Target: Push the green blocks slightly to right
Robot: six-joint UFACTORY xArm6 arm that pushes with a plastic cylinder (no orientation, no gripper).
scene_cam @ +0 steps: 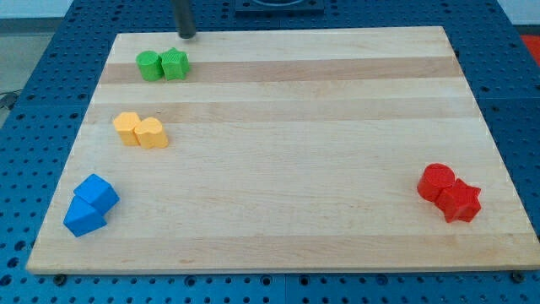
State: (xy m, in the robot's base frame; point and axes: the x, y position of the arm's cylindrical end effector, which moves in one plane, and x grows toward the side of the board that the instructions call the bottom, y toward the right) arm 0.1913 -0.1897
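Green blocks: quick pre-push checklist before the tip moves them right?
1. Green blocks together, touching: ok.
2. My tip on the pair's left side for a rightward push: not ok; it sits above them, toward the view's top, slightly right.
3. Tip clear of the blocks: ok, gap visible.
4. Board to the pair's right free of blocks: ok.
5. Yellow blocks out of the push line: ok, they sit lower.
6. Tip touching the board: cannot tell.
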